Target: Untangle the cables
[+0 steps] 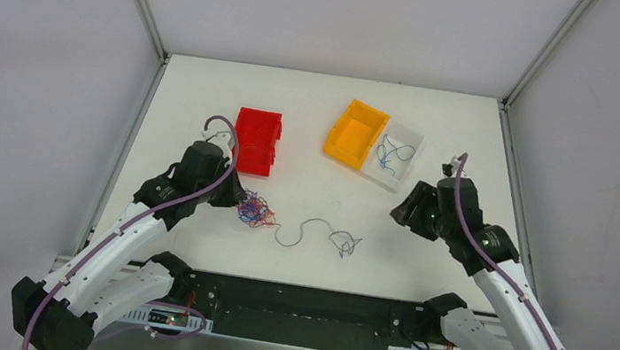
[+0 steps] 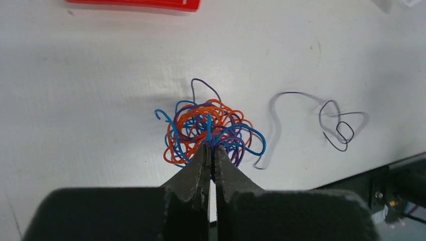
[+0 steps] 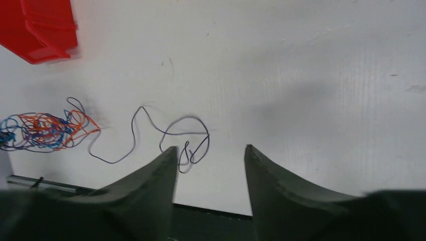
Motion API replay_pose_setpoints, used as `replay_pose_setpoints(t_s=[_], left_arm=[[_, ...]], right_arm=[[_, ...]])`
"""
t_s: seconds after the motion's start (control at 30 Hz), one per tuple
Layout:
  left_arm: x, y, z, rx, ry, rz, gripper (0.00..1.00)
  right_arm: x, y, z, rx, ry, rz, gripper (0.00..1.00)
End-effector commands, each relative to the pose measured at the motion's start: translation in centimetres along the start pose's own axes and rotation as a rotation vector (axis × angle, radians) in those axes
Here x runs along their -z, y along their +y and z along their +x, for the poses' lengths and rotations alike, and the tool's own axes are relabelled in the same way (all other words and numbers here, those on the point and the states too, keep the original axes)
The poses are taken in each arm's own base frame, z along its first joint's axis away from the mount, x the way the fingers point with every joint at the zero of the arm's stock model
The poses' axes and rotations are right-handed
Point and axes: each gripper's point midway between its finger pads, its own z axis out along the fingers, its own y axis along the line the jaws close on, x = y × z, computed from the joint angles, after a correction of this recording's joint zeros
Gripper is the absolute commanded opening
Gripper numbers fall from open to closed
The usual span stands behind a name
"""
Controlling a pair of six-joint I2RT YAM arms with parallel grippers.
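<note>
A tangle of orange-red, blue and purple cables [image 2: 208, 125] is held up above the white table, also seen from above [image 1: 255, 213]. My left gripper [image 2: 211, 146] is shut on the tangle's near edge, its fingertips buried among the strands. One dark cable [image 1: 316, 221] lies loose to the right of the tangle, curled into loops at its right end [image 2: 337, 128]. My right gripper [image 3: 211, 147] hangs open above the table, right of that loose cable [image 3: 188, 118], with nothing between its fingers. From above, the right gripper [image 1: 402, 211] is near the white bin.
A red bin [image 1: 257, 140] stands just behind the tangle. Farther right, an orange bin [image 1: 356, 132] sits against a white bin [image 1: 416, 140] holding a blue cable [image 1: 394, 155]. The table's near edge and a black rail [image 1: 307, 313] run in front of the cables.
</note>
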Motion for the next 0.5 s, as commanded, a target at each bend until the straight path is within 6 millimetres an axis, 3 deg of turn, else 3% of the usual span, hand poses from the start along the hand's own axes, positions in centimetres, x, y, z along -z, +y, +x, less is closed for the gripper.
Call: replay_pose_setpoints(t_s=[0.0, 0.07, 0.13, 0.3, 0.47], left_arm=[[1.0, -4.0, -1.6, -0.054, -0.026, 0.208, 0.00], [1.4, -4.2, -2.0, -0.059, -0.041, 0.216, 0.00], [1.7, -4.4, -2.4, -0.063, -0.058, 0.221, 0.00], [2.4, -4.6, -3.1, -0.065, -0.090, 0.229, 0.00], [3.2, -5.2, -3.8, -0.071, -0.116, 0.253, 0.00]], right_arm=[[0.0, 4.0, 1.0, 0.051, 0.099, -0.196, 0.66], [0.1, 4.6, 1.1, 0.070, 0.102, -0.232, 0.77], [0.3, 5.7, 1.3, 0.102, 0.104, -0.291, 0.82], [0.3, 8.3, 1.5, 0.191, 0.072, -0.369, 0.85], [-0.2, 12.5, 2.9, 0.298, 0.088, -0.507, 0.84]])
